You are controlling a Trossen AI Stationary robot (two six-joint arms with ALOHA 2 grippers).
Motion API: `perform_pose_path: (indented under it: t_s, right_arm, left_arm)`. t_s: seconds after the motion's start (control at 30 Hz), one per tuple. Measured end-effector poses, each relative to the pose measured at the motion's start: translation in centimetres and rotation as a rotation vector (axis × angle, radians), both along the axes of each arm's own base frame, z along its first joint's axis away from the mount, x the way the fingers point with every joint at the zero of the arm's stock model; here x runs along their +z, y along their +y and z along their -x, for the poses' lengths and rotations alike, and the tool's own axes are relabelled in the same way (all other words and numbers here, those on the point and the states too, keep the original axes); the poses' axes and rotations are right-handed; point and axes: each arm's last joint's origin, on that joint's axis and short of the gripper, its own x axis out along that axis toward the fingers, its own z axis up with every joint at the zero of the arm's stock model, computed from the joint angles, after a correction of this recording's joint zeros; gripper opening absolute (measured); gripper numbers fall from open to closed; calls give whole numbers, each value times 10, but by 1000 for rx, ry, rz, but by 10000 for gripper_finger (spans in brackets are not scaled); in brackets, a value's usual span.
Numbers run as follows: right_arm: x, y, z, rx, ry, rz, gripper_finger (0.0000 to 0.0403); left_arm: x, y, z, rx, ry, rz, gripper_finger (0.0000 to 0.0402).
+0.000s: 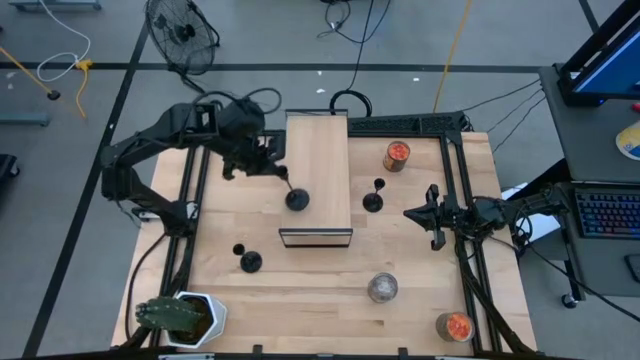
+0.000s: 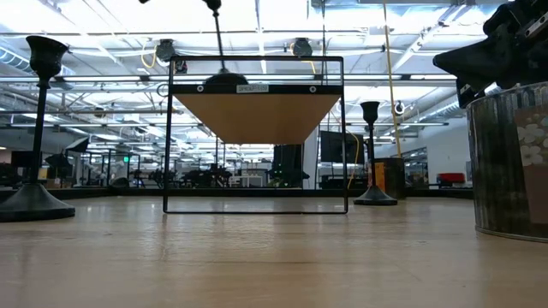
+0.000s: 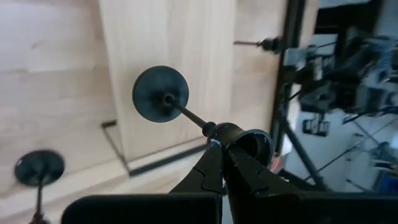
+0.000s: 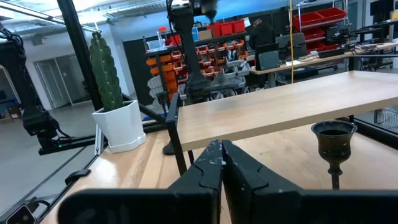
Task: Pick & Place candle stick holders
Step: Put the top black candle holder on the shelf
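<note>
A wooden bench [image 1: 300,300] seen from above, with a raised wooden shelf [image 1: 318,160] on a thin black frame standing at its middle. The left claw [image 3: 219,144] hangs over the shelf's left edge, clenched on the cup top of a black candle holder [image 1: 297,198] whose round base sits on or just over the shelf near its front left corner; whether the base rests fully there cannot be told. A second candle holder [image 1: 373,199] stands on the bench just right of the shelf. A third candle holder [image 1: 249,260] stands on the bench to the near left. A fourth is not clearly visible. The right claw [image 1: 437,232] waits at the right edge of the bench, clenched and empty. Judging by this, one holder is being placed on the shelf and at least two remain to move.
</note>
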Motion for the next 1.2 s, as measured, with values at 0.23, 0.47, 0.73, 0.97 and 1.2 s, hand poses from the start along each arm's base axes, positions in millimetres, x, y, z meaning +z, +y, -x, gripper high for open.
perform_pose_path:
  t_s: [0.23, 0.47, 0.73, 0.97, 1.2]
  right_arm:
    - [0, 0, 0, 0, 0, 0, 0]
    - [0, 0, 0, 0, 0, 0, 0]
    - [0, 0, 0, -4, 0, 0, 0]
    - [0, 0, 0, -4, 0, 0, 0]
    - [0, 0, 0, -4, 1, 0, 0]
  left_arm:
    - [-1, -11, -1, -36, 24, -16, 2]
    - [1, -16, -5, -79, -13, -54, 2]
    - [0, -19, -6, -129, -15, -66, 2]
    - [-5, -21, -13, -162, 3, -71, 2]
    - [-14, -24, -24, -221, 32, -56, 2]
